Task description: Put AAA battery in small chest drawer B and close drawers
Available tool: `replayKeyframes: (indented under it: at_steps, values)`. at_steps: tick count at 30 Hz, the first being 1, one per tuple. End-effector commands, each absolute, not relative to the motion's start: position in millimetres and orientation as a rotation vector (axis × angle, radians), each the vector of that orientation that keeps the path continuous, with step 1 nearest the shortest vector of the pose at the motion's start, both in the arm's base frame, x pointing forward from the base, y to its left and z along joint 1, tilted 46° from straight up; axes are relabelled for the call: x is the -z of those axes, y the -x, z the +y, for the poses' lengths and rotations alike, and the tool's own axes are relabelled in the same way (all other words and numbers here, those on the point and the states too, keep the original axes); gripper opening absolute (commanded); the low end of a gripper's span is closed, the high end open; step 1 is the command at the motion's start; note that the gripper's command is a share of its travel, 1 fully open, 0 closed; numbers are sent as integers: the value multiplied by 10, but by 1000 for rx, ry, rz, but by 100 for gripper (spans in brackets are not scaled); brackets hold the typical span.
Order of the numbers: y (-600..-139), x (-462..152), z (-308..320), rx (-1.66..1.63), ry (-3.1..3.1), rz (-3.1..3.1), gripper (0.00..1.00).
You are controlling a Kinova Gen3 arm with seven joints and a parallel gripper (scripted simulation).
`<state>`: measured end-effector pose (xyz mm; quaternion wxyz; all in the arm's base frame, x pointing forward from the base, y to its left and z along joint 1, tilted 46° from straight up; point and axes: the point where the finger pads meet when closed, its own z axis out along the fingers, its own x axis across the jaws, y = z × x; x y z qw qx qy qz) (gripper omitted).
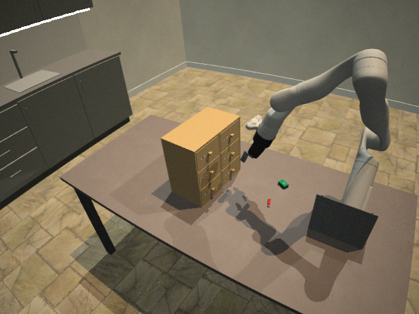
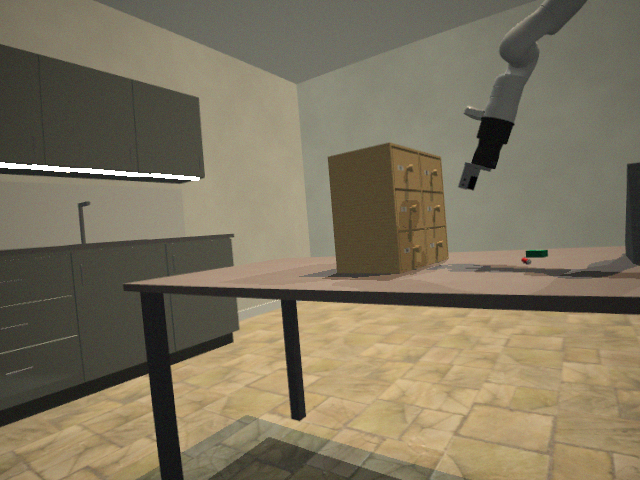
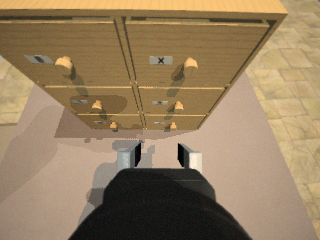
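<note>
The small wooden chest (image 1: 184, 169) (image 2: 361, 217) (image 3: 95, 37) stands upright with six drawers in two columns, all pushed in. In the wrist view the top right drawer's label (image 3: 161, 60) reads X; the other labels are too small or blurred to read, so I cannot tell which drawer is B. The AAA battery (image 1: 268, 203) (image 2: 525, 260), red with a pale end, lies on the table in front of the chest. My gripper (image 1: 244, 156) (image 2: 468, 176) (image 3: 159, 151) is open and empty, in the air in front of the chest's drawer fronts, tilted towards them and touching nothing.
A green block (image 1: 283, 184) (image 2: 536, 253) lies on the table (image 1: 216, 243) near the battery, farther back in the top view. A dark upright panel (image 1: 340, 221) stands by the arm's base. Round knobs stick out from the drawer fronts.
</note>
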<state>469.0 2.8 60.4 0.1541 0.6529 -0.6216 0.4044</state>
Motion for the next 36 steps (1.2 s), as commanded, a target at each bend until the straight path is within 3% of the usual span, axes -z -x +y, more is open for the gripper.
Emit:
replayKeyframes:
  at_steps: [1, 36]
  values:
    - [-4694, -574, 13, -1189, -1895, -1776, 100]
    - [-4848, -425, -147, -1400, -2002, -1716, 100]
